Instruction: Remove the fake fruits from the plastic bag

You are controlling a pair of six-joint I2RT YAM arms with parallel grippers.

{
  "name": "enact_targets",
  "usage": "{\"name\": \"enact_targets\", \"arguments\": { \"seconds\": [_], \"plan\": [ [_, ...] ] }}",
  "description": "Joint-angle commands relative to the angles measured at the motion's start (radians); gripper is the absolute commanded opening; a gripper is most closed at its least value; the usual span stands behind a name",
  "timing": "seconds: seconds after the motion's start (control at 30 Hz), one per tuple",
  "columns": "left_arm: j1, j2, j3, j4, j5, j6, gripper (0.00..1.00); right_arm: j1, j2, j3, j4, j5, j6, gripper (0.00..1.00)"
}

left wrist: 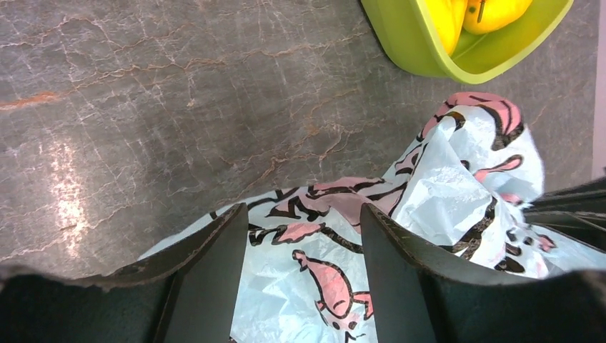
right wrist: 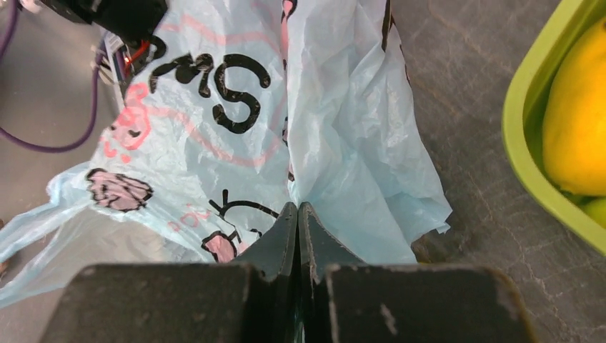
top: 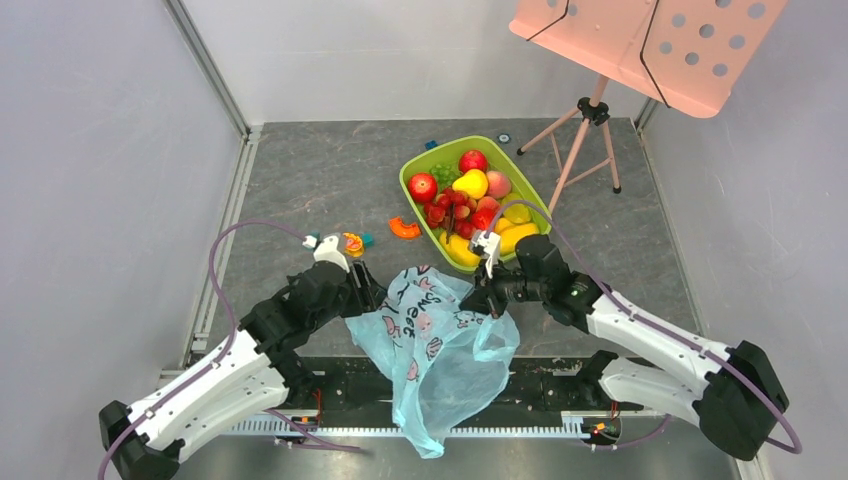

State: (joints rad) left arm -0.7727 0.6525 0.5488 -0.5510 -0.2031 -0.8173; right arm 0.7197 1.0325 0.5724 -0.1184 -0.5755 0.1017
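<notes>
one bag (top: 436, 350) (in closed right jaws)

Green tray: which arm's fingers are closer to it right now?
Right. The right fingers pinch the plastic bag just off the green tray's near corner; the left fingers are farther, on the bag's opposite side.

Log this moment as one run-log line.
left claw: open, over plastic bag | right claw: shut on plastic bag | fake fruits: visible ones in green tray
</notes>
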Motion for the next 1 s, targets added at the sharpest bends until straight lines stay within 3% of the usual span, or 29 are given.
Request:
{"name": "enact_targets", "arguments": {
  "seconds": [0.0, 0.23, 0.4, 0.87, 0.93, 0.97],
  "plan": [
    [-0.004, -0.036, 0.052, -0.06, -0.064, -0.031, 0.64, 0.033, -0.065, 0.103, 0.11, 0.107, 0.061, 0.0],
    [-0.003, -0.244, 0.159, -0.162, -0.216, -0.024, 0.64, 0.041, -0.035, 0.253, 0.111, 0.374, 0.1, 0.0],
    [-0.003, -0.28, 0.249, -0.25, -0.289, -0.005, 0.66, 0.054, 0.028, 0.305, 0.176, 0.482, 0.133, 0.0],
    [-0.003, -0.261, 0.276, -0.247, -0.311, 0.015, 0.7, 0.118, 0.28, 0.342, 0.438, 0.386, 0.291, 0.0],
    [-0.003, -0.25, 0.271, -0.245, -0.301, 0.014, 0.7, 0.119, 0.317, 0.342, 0.447, 0.393, 0.293, 0.08],
    [-0.003, -0.245, 0.268, -0.244, -0.296, 0.014, 0.7, 0.119, 0.326, 0.342, 0.437, 0.419, 0.278, 0.22]
  ]
}}
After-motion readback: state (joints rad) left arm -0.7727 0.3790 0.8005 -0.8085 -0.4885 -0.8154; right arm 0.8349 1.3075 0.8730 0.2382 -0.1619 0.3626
